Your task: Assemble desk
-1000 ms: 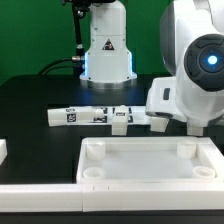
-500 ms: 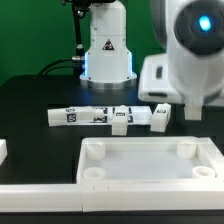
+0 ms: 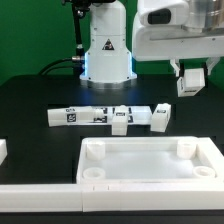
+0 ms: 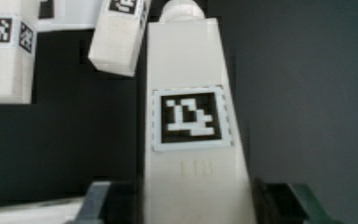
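Note:
The white desk top [image 3: 150, 168] lies rim up at the front, with round sockets in its corners. My gripper [image 3: 190, 72] is high at the exterior view's right, shut on a white leg [image 3: 189, 82] that hangs clear above the table. In the wrist view the held leg [image 4: 190, 120] runs out from between the fingers [image 4: 101, 200] of the gripper [image 4: 194, 206] and shows a square tag. Three more legs [image 3: 122, 119] [image 3: 160, 117] lie on the table behind the top. Two of them also show in the wrist view [image 4: 119, 40] [image 4: 2, 60].
The marker board [image 3: 78, 116] lies on the black table beside the loose legs. A long white bar [image 3: 40, 187] runs along the front left, with a small white block [image 3: 3, 150] at the left edge. The robot base [image 3: 106, 50] stands at the back.
My gripper has risen from table height at the right, lifting the leg up off the table. The other legs and the desk top have not moved.

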You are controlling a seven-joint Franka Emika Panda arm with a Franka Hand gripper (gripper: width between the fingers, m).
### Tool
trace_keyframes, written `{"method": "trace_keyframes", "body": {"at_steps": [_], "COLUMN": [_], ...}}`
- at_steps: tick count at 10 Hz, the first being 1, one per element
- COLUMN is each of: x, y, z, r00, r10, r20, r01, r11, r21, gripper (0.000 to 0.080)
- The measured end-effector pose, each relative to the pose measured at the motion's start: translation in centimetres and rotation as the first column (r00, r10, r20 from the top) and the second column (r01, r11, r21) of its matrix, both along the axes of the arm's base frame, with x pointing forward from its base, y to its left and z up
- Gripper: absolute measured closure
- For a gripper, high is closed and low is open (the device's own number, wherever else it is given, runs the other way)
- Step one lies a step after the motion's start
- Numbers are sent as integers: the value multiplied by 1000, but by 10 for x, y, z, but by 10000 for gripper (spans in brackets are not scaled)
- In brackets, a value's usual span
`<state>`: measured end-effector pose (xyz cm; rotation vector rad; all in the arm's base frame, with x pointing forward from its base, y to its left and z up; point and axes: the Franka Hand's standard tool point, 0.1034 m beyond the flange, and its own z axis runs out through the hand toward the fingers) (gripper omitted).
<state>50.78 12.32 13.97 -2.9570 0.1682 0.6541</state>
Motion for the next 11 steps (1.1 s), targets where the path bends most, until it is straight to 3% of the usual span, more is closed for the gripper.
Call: {"method": "trace_keyframes", "body": {"at_steps": [2, 4, 5, 8, 10, 11], "x": [15, 64, 79, 81, 95, 111], "y": [-7, -7, -2, -3, -12, -20], "z": [6, 42, 53, 47, 38, 37], "r00": [987, 928, 887, 781, 684, 613], "r10": [2, 46, 81, 64, 85, 107], "r20": [159, 371, 454, 622, 725, 783], "r01": [-4, -50, -85, -60, -64, -71], "r11": [1000, 999, 996, 998, 996, 994], "r21": [7, 2, -11, -28, -56, -81], "gripper": [515, 515, 515, 514, 514, 514]}}
